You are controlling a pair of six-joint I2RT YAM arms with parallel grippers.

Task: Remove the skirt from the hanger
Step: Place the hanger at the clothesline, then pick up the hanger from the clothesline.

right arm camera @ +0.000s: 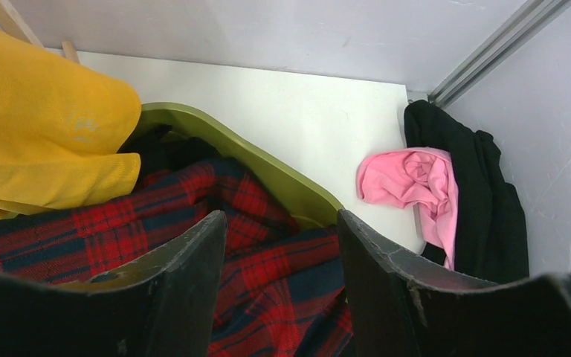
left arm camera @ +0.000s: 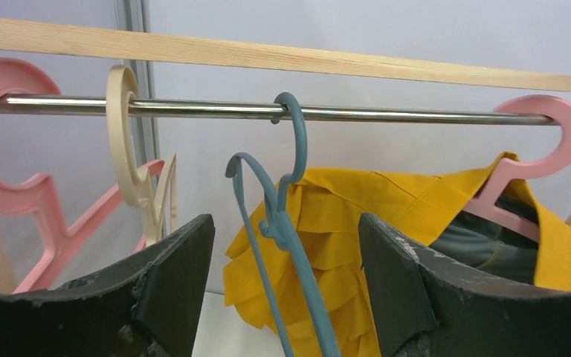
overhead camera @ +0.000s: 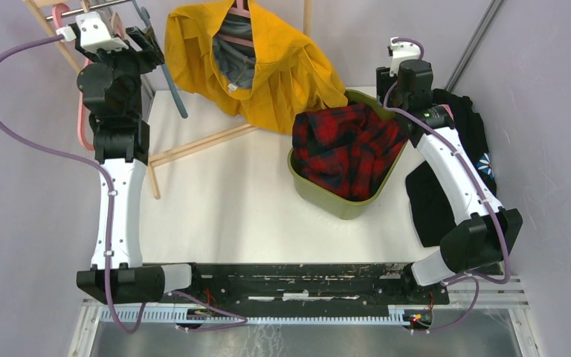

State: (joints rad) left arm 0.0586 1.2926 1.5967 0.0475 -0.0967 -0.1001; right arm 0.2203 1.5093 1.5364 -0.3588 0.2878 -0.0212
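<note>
The red plaid skirt (overhead camera: 346, 145) lies bunched in the green basket (overhead camera: 327, 199), off any hanger. A bare blue hanger (left arm camera: 290, 223) hangs by its hook from the metal rail (left arm camera: 416, 114). My left gripper (left arm camera: 286, 223) is open up at the rail, its jaws on either side of the blue hanger with a gap to each, not touching it. In the top view the left gripper (overhead camera: 147, 43) sits at the rack's left end. My right gripper (right arm camera: 281, 216) is open just above the skirt (right arm camera: 268, 260), with nothing between its fingers, over the basket's far edge (overhead camera: 386, 95).
A yellow garment (overhead camera: 268, 67) over a grey one hangs on a pink hanger (left arm camera: 543, 149) right of the blue hanger. A cream hanger (left arm camera: 123, 141) and another pink one (left arm camera: 7, 171) hang to the left. Black cloth (overhead camera: 468, 126) and pink cloth (right arm camera: 413, 182) lie right of the basket. The wooden rack legs (overhead camera: 201, 141) cross the table.
</note>
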